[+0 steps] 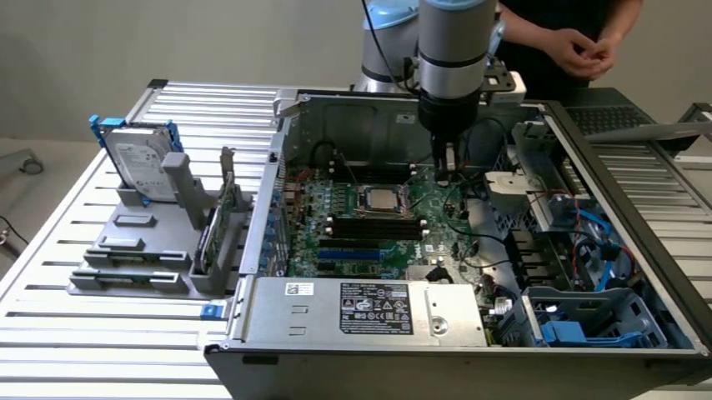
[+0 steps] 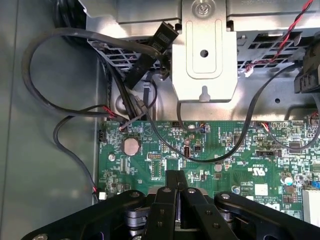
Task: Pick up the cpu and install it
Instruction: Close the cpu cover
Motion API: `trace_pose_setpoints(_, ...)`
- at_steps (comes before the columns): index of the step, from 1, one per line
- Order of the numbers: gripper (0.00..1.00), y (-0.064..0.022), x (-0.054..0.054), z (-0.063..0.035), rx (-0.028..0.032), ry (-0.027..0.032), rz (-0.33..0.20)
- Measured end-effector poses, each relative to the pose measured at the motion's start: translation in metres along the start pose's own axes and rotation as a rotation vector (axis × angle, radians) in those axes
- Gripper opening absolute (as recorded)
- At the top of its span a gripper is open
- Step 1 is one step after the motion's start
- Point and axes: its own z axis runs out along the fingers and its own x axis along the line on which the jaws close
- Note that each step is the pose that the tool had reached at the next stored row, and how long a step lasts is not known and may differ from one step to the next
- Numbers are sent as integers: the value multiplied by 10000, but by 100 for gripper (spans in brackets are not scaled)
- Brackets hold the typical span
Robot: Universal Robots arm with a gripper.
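Note:
The cpu is a small square with a light silver-grey face, lying flat inside the metal socket frame in the middle of the green motherboard. My gripper hangs inside the open computer case, to the exterior view's right of the cpu and a little above the board. In the wrist view its black fingers are pressed together with nothing between them, so the gripper is shut and empty. Below it lies the board's edge region with a coin battery.
Black cables loop over the case floor beside a silver bracket. A hard drive with a blue bracket stands on a grey fixture at the exterior view's left. The power supply fills the case front. A person's hands wait behind.

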Motion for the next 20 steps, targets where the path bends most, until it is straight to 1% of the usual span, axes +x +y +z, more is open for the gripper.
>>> trace_pose_setpoints(2, 11, 3, 1, -7, 104, -3, 12)
trace_pose_setpoints(3, 11, 4, 2, -16, 141, -3, 16)
trace_pose_setpoints(8, 11, 15, 9, -76, 267, -9, 31)
trace_pose_setpoints(9, 11, 16, 10, -84, 282, -10, 33)
trace_pose_setpoints(11, 11, 23, 12, -99, 283, -7, 27)
trace_pose_setpoints(18, 11, 40, 13, -99, 278, 22, -51)
trace_pose_setpoints(20, 11, 41, 12, -96, 235, 34, -102)
